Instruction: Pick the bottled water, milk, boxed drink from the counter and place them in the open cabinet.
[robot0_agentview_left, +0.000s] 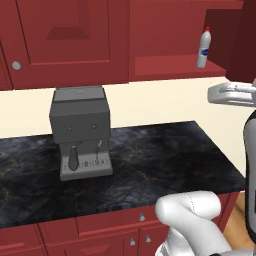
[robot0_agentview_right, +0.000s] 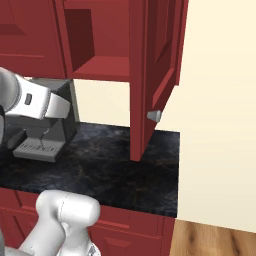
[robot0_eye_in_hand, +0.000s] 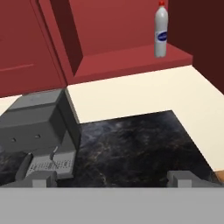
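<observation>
The bottle (robot0_eye_in_hand: 161, 29) stands upright on the cabinet (robot0_agentview_left: 165, 67) shelf, near its right front corner, so this part of the task looks done. The pincer (robot0_eye_in_hand: 111, 179) is wide open and holds nothing; its two tips stand well apart above the counter (robot0_eye_in_hand: 140, 144), away from the shelf. Milk and boxed drink are not to be seen on this stretch of counter, beside the grey coffee machine (robot0_agentview_left: 80, 131). The step in hand, I judge, is to go for the next carton. Keep the hand high until it is clear of the open door (robot0_agentview_right: 155, 75), then turn toward the carton. Come down on it from above with the tips still apart, and close at mid height so that it does not tip.
</observation>
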